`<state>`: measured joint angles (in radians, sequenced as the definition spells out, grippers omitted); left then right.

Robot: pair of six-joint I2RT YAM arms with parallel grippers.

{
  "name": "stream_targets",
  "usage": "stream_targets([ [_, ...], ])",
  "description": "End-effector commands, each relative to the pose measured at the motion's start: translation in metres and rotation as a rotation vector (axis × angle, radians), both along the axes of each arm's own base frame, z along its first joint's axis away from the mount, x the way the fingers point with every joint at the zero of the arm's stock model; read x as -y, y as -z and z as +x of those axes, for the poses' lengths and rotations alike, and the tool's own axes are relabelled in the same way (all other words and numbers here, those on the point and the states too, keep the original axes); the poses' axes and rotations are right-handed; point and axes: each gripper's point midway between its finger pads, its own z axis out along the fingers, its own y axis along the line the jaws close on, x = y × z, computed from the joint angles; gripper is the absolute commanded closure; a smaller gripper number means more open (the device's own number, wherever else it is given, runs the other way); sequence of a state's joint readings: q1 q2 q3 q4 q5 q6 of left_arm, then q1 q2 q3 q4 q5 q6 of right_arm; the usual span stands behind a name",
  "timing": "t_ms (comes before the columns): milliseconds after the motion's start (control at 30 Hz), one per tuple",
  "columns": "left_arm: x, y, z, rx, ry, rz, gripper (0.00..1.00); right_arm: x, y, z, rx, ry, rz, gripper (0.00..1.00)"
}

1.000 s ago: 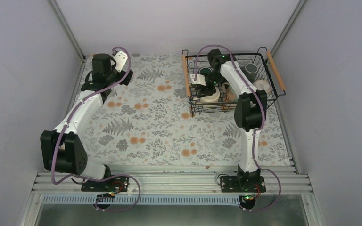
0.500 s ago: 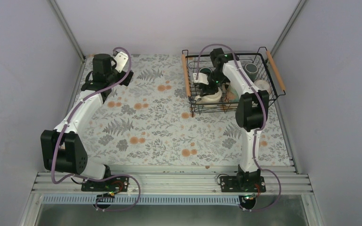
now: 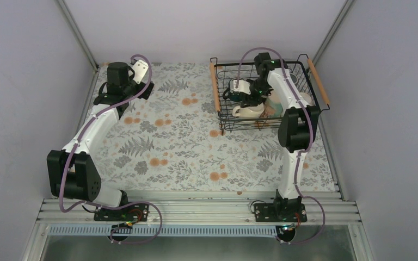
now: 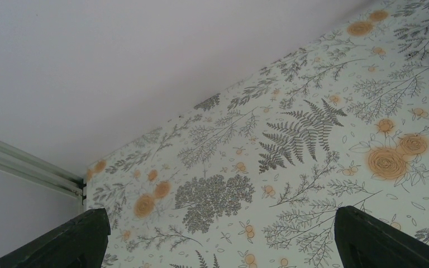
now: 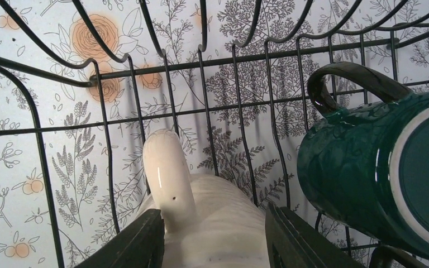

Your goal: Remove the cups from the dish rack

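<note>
Now the right gripper (image 3: 249,98) is down inside the dish rack (image 3: 305,120), which stands at the far right of the table on the floral cloth (image 3: 168,136). In the right wrist view the right gripper (image 5: 213,215) has its two dark fingers (image 5: 139,240) over the cream mug. The jaws are drawn in to a middling gap over the mug's body, not yet closed on it. The mug's handle (image 5: 167,178) points away from the camera, towards the rack's wire wall (image 5: 106,167). From above, the cream mug (image 3: 247,112) lies in the left half of the rack, handle turned to the left.

Just beside it, on the far side, the dark green mug (image 3: 234,86) lies tipped over. In the wrist view the dark green mug (image 5: 368,167) shows its base and its looped handle, close to the right finger but apart from it. Other pale mugs (image 3: 275,102) sit right of the wrist, mostly hidden by the right arm (image 3: 294,130). The rack's wooden bar handles (image 3: 215,87) run along its left and right sides.

The left gripper (image 3: 144,88) hangs over the far left corner of the cloth, well apart from the rack. Its jaws (image 4: 222,215) are spread wide with nothing between them.
</note>
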<state>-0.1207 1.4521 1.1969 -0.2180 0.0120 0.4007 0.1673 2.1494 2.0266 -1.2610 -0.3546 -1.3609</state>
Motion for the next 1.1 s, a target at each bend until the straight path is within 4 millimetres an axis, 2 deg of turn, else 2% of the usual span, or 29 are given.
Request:
stream_targets([
  [0,0.003,-0.013,0.001,0.030,0.017,-0.003,0.00,0.026,0.008,0.009,0.035,-0.007,-0.057,0.52],
  [133,0.003,-0.014,-0.002,0.033,0.020,0.002,0.00,0.013,0.000,0.006,0.064,-0.071,-0.014,0.53],
  [333,0.003,-0.011,-0.002,0.028,0.021,0.006,0.00,0.004,0.017,0.003,0.040,-0.106,-0.078,0.56],
  [533,0.004,-0.010,0.000,0.027,0.024,0.008,0.00,-0.010,0.016,-0.002,0.039,-0.141,-0.103,0.58],
  [833,0.009,-0.008,-0.003,0.020,0.059,0.004,0.00,-0.010,0.044,0.002,-0.037,-0.082,-0.188,0.61],
  [900,0.009,-0.007,-0.004,0.019,0.064,0.005,0.00,-0.010,0.047,0.002,-0.043,-0.079,-0.196,0.65],
  [1000,0.010,-0.007,-0.004,0.018,0.070,0.004,0.00,-0.012,0.045,0.002,-0.040,-0.078,-0.193,0.84],
  [1067,0.011,-0.006,-0.004,0.017,0.075,0.004,0.00,-0.013,0.044,0.002,-0.037,-0.076,-0.195,0.91],
])
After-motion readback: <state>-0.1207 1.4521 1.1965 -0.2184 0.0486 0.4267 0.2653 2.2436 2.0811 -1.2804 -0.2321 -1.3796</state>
